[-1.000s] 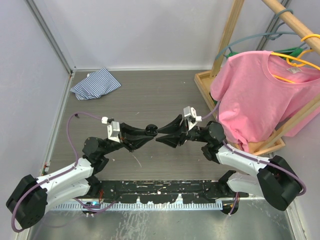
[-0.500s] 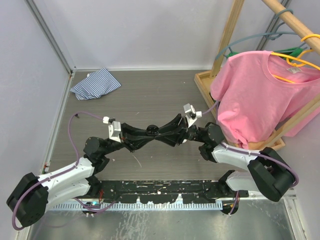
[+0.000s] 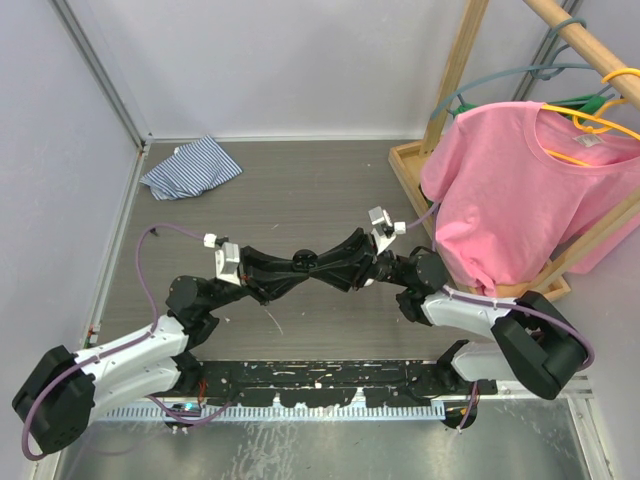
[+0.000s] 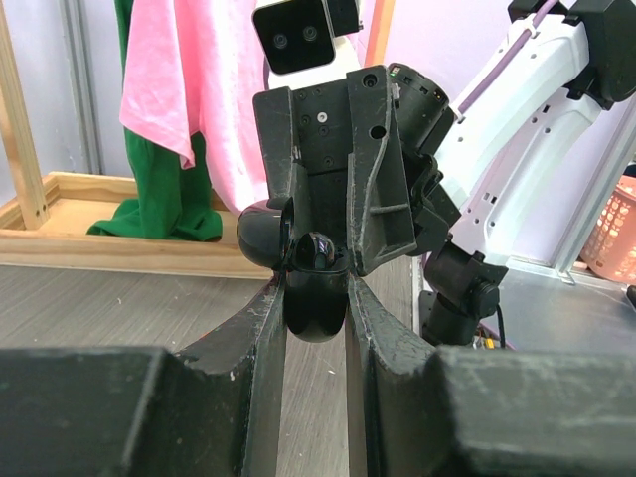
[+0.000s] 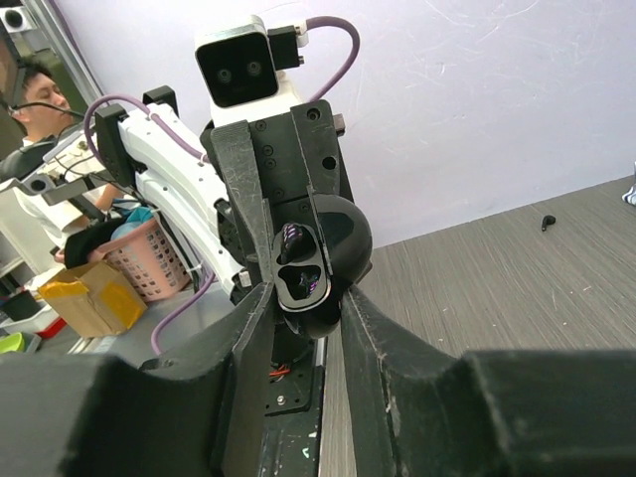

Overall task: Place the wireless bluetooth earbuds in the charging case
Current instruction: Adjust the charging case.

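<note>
A black round charging case (image 3: 304, 261) hangs in mid-air between the two arms, lid open. My left gripper (image 4: 316, 298) is shut on its base (image 4: 316, 303). My right gripper (image 5: 306, 298) faces it head-on, and its fingers press the sides of the same case (image 5: 310, 273). The right wrist view shows the case's open face with two sockets, one holding a dark earbud (image 5: 291, 241), the other empty. In the left wrist view a black earbud (image 4: 316, 250) sits in the top of the case. No white or red earbuds are in view.
A striped cloth (image 3: 190, 166) lies at the far left of the table. A wooden rack (image 3: 470, 120) with a pink T-shirt (image 3: 525, 180) stands at the right. A small dark piece (image 5: 544, 221) lies on the table far off.
My right gripper has turned a little and closed further, and its fingers now sit around the case. The left arm has barely moved.
</note>
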Robot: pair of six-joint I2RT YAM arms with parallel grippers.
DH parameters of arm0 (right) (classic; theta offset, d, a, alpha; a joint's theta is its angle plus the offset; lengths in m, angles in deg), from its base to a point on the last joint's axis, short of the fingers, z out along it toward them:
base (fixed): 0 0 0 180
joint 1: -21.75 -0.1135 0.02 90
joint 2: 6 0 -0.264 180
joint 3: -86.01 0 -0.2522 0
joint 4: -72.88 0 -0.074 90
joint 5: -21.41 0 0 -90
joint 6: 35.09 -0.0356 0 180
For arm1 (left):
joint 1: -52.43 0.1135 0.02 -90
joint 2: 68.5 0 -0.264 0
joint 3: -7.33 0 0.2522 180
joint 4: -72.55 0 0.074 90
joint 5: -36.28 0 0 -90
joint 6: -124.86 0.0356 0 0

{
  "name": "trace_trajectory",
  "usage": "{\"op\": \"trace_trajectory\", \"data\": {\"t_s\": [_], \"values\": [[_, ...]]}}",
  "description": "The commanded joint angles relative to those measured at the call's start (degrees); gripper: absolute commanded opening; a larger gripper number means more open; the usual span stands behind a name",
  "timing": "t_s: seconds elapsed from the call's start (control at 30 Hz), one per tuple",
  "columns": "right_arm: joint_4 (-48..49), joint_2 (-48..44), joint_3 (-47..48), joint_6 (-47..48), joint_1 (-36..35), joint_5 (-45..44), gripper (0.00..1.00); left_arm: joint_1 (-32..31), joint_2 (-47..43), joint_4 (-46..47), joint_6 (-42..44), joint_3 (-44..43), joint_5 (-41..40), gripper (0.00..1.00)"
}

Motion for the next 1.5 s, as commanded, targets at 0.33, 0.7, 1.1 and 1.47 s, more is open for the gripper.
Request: {"op": "trace_trajectory", "data": {"t_s": [0.33, 0.7, 1.1, 1.47], "values": [[6.5, 0.6, 0.8, 0.1, -1.2, -0.6, 0.24, -1.1, -1.4, 3.9, -1.4, -2.2, -2.6, 0.06], [2.1, -1.8, 0.8, 2.9, -1.0, -0.8, 0.19, -1.0, -9.0, -3.1, -2.2, -0.6, -8.8, 0.20], [0.0, -3.0, 0.9, 3.8, -0.7, -0.8, 0.19, -1.0, -10.6, -5.5, -1.7, -0.6, -7.9, 0.35], [-0.8, -3.5, 1.2, 4.1, -0.6, -0.6, 0.19, -1.1, -9.8, -5.7, -1.8, -0.9, -7.1, 0.33]]}}
